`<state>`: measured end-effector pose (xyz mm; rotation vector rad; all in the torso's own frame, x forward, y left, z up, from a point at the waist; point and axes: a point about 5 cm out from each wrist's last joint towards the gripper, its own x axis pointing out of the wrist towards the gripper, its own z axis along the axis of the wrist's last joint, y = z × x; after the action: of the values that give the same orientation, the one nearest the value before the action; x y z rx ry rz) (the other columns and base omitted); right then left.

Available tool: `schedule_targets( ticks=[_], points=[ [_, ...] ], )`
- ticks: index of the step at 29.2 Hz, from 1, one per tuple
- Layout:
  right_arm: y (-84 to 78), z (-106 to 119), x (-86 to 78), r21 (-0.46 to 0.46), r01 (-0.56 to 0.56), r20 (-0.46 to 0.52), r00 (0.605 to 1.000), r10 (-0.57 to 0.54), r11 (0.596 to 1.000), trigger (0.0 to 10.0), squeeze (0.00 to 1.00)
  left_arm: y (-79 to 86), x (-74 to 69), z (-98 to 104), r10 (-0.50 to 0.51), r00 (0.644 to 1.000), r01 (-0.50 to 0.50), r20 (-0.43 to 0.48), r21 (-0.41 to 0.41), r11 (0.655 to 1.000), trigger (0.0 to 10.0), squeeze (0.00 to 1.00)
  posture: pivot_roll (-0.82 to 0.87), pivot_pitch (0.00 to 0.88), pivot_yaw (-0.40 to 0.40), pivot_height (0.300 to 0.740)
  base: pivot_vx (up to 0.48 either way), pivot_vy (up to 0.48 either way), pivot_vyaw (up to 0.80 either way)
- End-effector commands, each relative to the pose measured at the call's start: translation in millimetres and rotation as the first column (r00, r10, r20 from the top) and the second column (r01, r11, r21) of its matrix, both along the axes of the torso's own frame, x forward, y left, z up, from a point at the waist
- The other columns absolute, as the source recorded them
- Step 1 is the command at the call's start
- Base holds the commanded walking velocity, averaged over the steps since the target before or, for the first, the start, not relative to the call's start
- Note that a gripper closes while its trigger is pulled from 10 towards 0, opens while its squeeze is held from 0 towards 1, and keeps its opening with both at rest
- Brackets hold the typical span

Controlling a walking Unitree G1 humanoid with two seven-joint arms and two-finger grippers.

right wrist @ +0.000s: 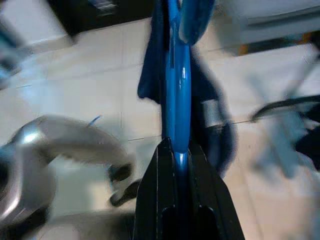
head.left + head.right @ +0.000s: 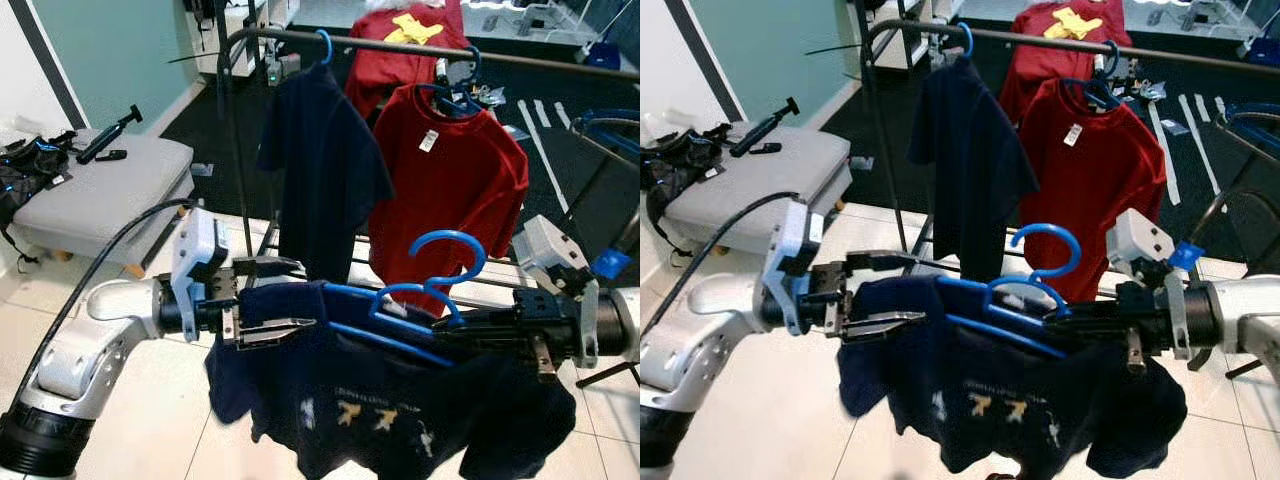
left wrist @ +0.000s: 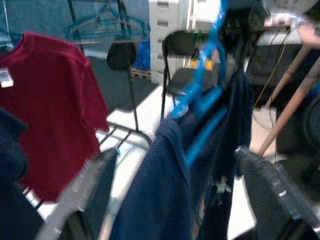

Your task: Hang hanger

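Hanger held low, rail not yet reached

The clothes rail (image 2: 400,45) stands ahead, carrying two shirts. Below it, a navy shirt (image 2: 400,400) drapes on the blue hanger (image 2: 420,300). Right end effector (image 1: 180,150) is clamped on the hanger; left end effector (image 2: 265,305), fingers apart, sits at the shoulder. Best lift the hook (image 2: 445,255) level over free rail

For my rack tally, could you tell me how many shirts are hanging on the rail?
2: a navy shirt at the left, a red shirt beside it. More may be hidden.
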<state>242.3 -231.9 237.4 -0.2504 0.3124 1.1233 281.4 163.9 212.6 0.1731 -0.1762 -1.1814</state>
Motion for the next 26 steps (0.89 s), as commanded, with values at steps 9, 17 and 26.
schedule_targets(
  ticks=[9, 17, 26],
  points=[
    [-28.5, -26.4, 10.5, 0.062, 0.426, -0.012, 0.904, -0.426, 0.902, 0.0, 0.00, 78.1, 13.3, -60.3, 0.577, 0.801, -0.574, -0.161, 0.068, 0.816, 10.0, 1.00, -0.03, 0.138, 0.005, 0.740, 0.000, 0.000, 0.00],
    [-52.1, -60.0, 21.2, 0.169, 0.807, -0.007, 0.575, -0.818, 0.565, 7.5, 0.00, 70.9, 5.3, -85.4, 0.768, 0.551, -0.821, -0.328, -0.049, 0.569, 10.0, 0.00, -0.04, 0.151, 0.000, 0.740, 0.000, 0.000, 0.00],
    [-56.9, -72.3, 26.6, 0.178, 0.911, 0.005, 0.378, -0.926, 0.373, 10.0, 0.00, 43.3, 0.7, -88.7, 0.763, 0.547, -0.832, -0.346, -0.122, 0.541, 10.0, 0.00, -0.04, 0.151, -0.004, 0.740, 0.235, 0.000, 0.00]
  ],
)
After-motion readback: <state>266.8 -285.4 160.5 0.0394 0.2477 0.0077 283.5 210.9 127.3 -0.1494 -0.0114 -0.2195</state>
